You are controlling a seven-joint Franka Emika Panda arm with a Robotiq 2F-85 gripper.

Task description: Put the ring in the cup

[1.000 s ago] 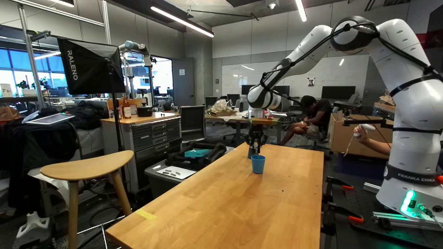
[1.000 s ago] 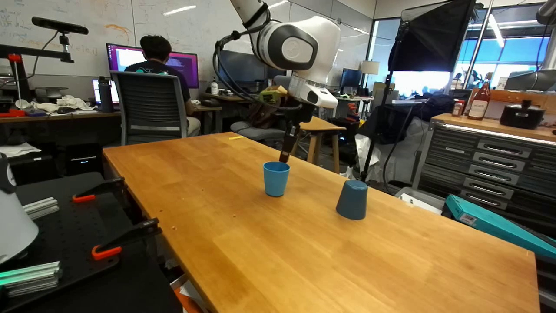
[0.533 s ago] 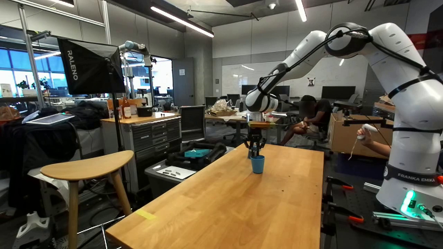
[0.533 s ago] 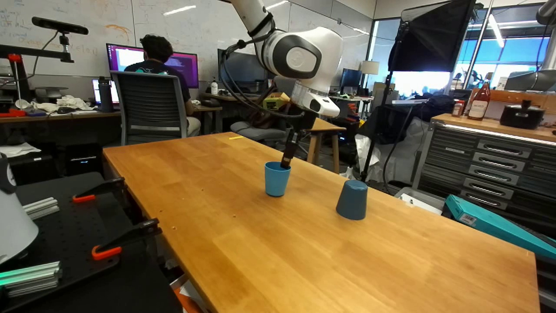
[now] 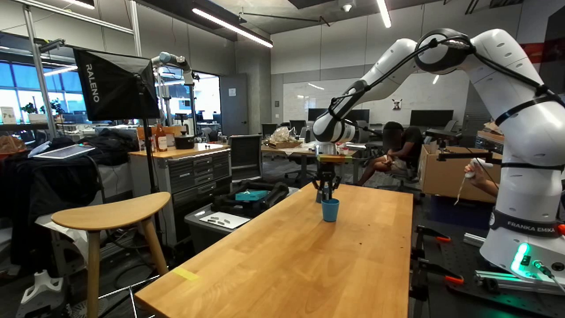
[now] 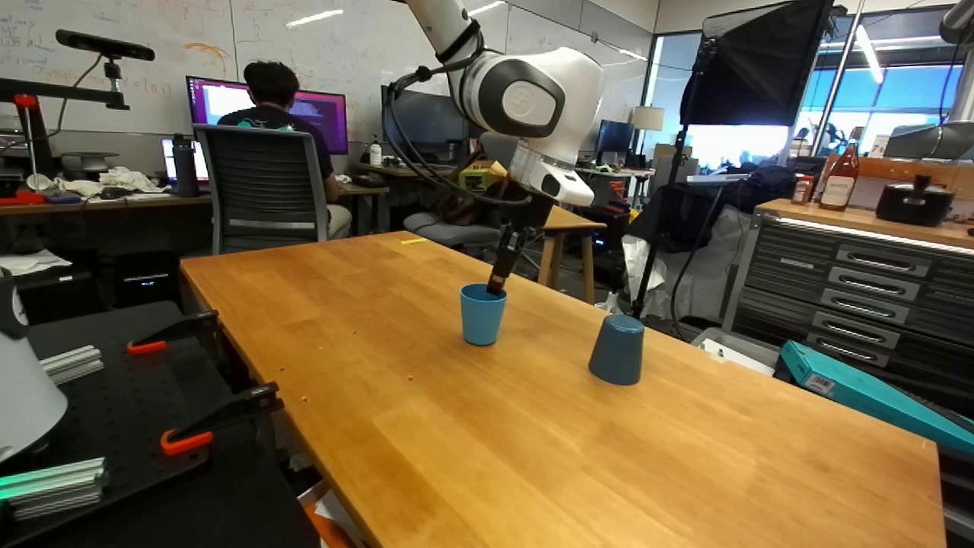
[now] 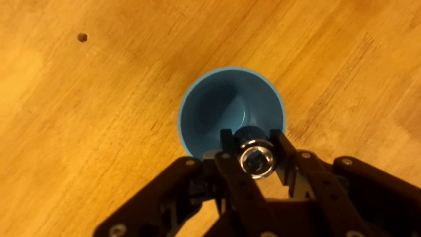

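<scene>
The blue cup [image 5: 330,212] stands upright on the wooden table, mouth up, in both exterior views [image 6: 482,320]. In the wrist view I look down into the cup [image 7: 263,95]; the part of its floor that shows holds nothing. My gripper [image 7: 252,136] is shut on the ring [image 7: 242,162], a small dark piece with a shiny round metal end. The ring sits between the fingertips and overlaps the cup's near rim. In an exterior view my gripper [image 6: 496,289] points down at the cup's mouth. I cannot tell how far the tips reach inside. The ring is not clear in the exterior views.
A darker blue cup [image 6: 618,352] stands upside down on the table, partly behind the gripper in an exterior view [image 5: 318,197]. Clamps [image 6: 186,441] with orange tips hold the table's edge by the robot base. A small hole [image 7: 82,37] shows in the tabletop.
My gripper has come down from above the cup to its rim, mostly between one second and half a second ago. The cup has shifted very slightly.
</scene>
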